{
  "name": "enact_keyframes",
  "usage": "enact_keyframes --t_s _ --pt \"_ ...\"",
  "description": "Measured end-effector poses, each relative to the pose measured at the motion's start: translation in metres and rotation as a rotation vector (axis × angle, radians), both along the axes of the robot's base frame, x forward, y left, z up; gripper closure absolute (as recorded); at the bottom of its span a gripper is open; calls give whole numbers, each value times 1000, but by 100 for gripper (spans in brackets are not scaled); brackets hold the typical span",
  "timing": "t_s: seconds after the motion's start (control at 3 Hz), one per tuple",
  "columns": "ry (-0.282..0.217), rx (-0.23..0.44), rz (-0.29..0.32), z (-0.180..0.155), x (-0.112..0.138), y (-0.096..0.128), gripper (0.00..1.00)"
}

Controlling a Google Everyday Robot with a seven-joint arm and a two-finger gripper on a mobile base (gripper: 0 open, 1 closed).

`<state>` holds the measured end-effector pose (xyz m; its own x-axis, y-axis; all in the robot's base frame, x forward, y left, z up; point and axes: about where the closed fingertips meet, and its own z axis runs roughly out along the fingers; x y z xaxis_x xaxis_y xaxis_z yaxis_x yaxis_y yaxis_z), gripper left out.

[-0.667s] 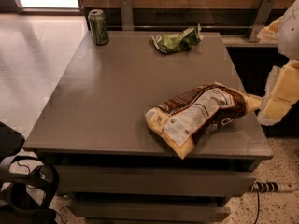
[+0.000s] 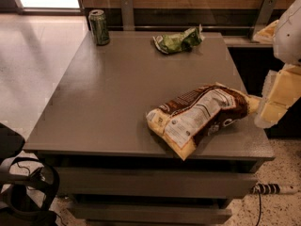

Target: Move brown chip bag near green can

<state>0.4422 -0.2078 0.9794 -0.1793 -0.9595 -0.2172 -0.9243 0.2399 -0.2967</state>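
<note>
The brown chip bag (image 2: 200, 119) lies on its side at the front right of the grey table (image 2: 117, 93), its pale yellow end hanging over the front edge. The green can (image 2: 99, 27) stands upright at the far left corner, well away from the bag. My gripper (image 2: 264, 111), pale yellow, is at the table's right edge, well above the bag's right end. The arm (image 2: 289, 32) reaches down from the upper right.
A smaller green snack bag (image 2: 178, 40) lies at the back middle of the table. A dark counter and wooden wall run behind. Black equipment with cables (image 2: 23, 192) sits on the floor at the lower left.
</note>
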Motion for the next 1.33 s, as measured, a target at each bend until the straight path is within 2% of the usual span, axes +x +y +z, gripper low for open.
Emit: enact_keyframes --t_s 0.33,0.67,1.0,1.33 --pt "-23 32 85 -24 11 15 0" --pt "-20 39 120 -39 18 25 0" --pt "30 45 165 -67 29 46 0" --pt "104 44 193 -100 37 63 0"
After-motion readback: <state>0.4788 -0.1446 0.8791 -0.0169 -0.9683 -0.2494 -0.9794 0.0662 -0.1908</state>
